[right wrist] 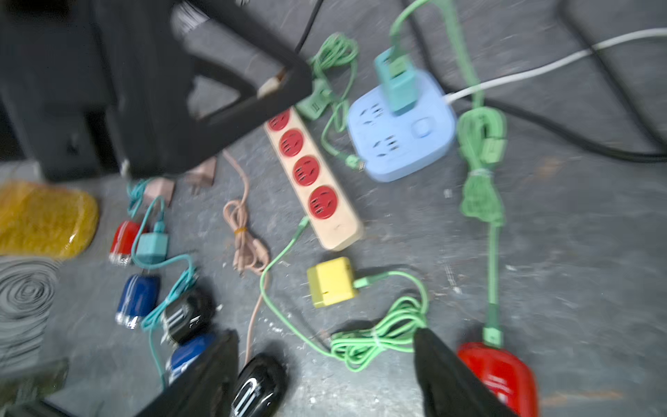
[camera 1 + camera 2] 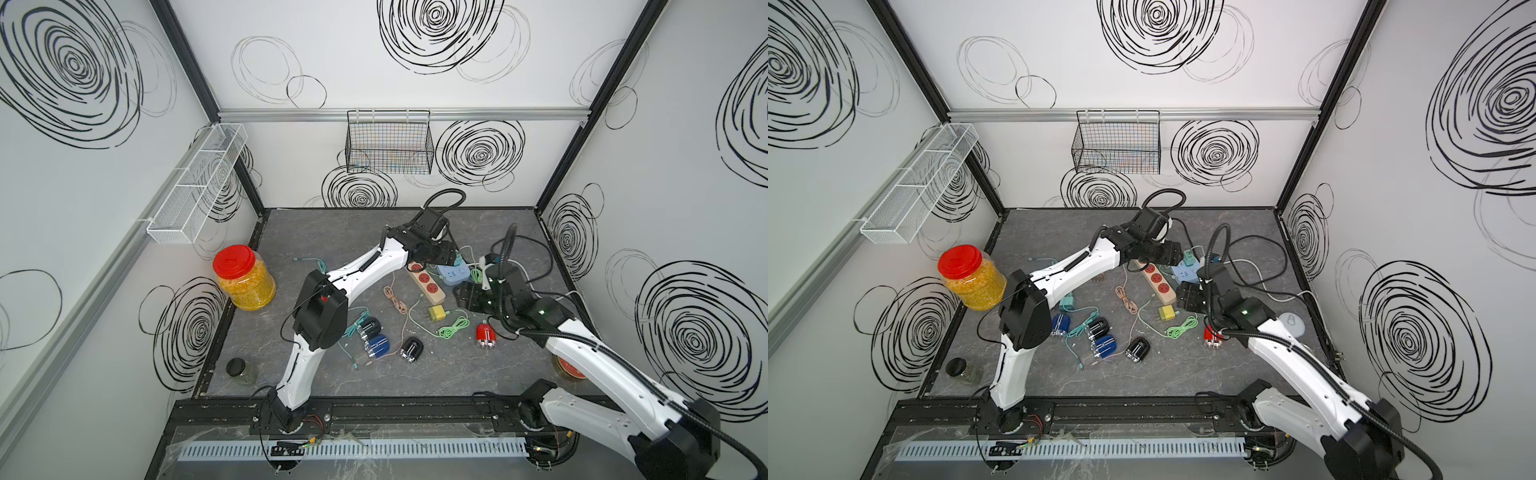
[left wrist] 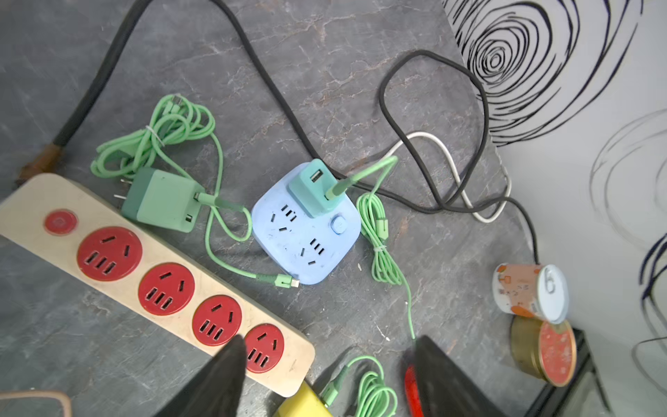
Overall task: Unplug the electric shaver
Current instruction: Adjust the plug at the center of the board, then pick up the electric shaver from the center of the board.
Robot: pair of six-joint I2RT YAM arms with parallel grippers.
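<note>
Toward the far middle of the grey marbled desk (image 2: 436,374), the left arm (image 2: 357,278) extends from its base at the near edge, elbow bent and wrist tipped down over the beige power strip with four red sockets (image 3: 158,285). Seen from the left wrist view, the left jaws stand wide apart. Both dark fingers (image 3: 223,379) are clear of everything, with the strip's end, a yellow adapter, a coil of green cable and part of the red shaver in view between them. The right arm (image 2: 590,353) reaches in from the near right corner, forearm low, wrist pointing toward the square pale-blue socket block (image 2: 453,276). The right jaws are likewise spread wide and hold nothing, though that wrist view is blurred.

The small red electric shaver (image 2: 485,334) lies on the desk just beside the right forearm, silver heads toward the near edge. It only looks close to one dark finger (image 1: 440,382), which is well above it. A light-green cable (image 1: 480,195) is plugged into its far end, passes through a tied bundle and rises to a teal charging adapter (image 3: 315,189) seated upright in the blue block. A second green adapter (image 3: 162,202) lies loose between strip and block, prongs bare.
</note>
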